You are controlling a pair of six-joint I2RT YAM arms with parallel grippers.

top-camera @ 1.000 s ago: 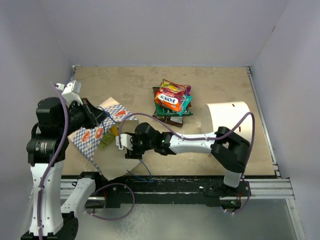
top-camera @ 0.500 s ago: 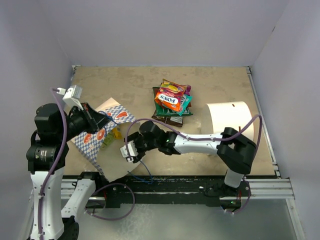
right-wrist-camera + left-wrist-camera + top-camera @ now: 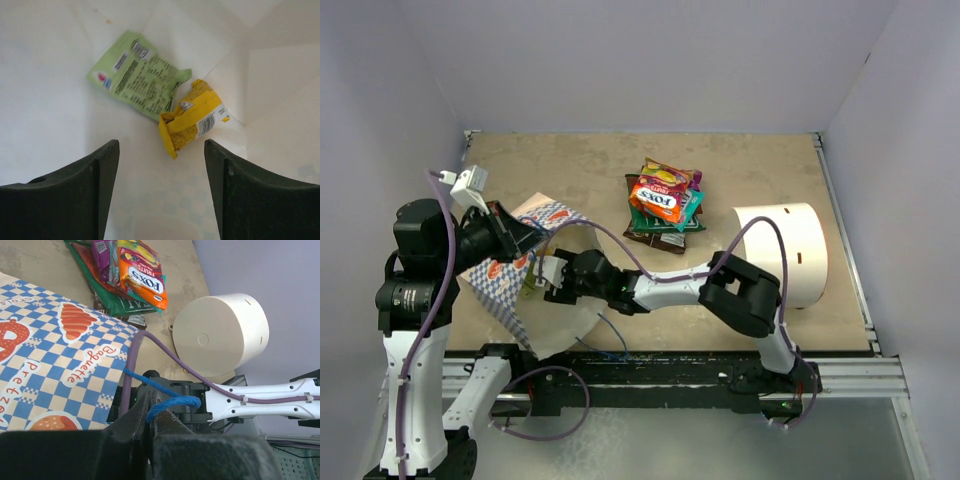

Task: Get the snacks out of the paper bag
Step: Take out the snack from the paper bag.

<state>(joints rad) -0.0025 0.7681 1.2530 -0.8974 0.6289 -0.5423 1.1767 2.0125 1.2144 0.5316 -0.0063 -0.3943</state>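
Lying on its side at the left of the table (image 3: 760, 160), the paper bag (image 3: 498, 278) is held up by its blue string handle (image 3: 175, 403), on which the left gripper (image 3: 149, 412) is clenched. The right gripper (image 3: 160, 160) is set inside the bag's mouth, its jaws spread wide with nothing between them. Two snacks are left inside, while a pile of packets (image 3: 663, 203) lies out on the table near its middle.

In the right wrist view, the yellow packet (image 3: 192, 120) is found straight ahead of the jaws and a little to the right, its long axis slanting from lower left to upper right. The green packet (image 3: 137, 82) lies just beyond, touching it, slanted the other way. The right arm is judged the nearer and the only free one, so a short advance with a slight wrist turn is likely called for.
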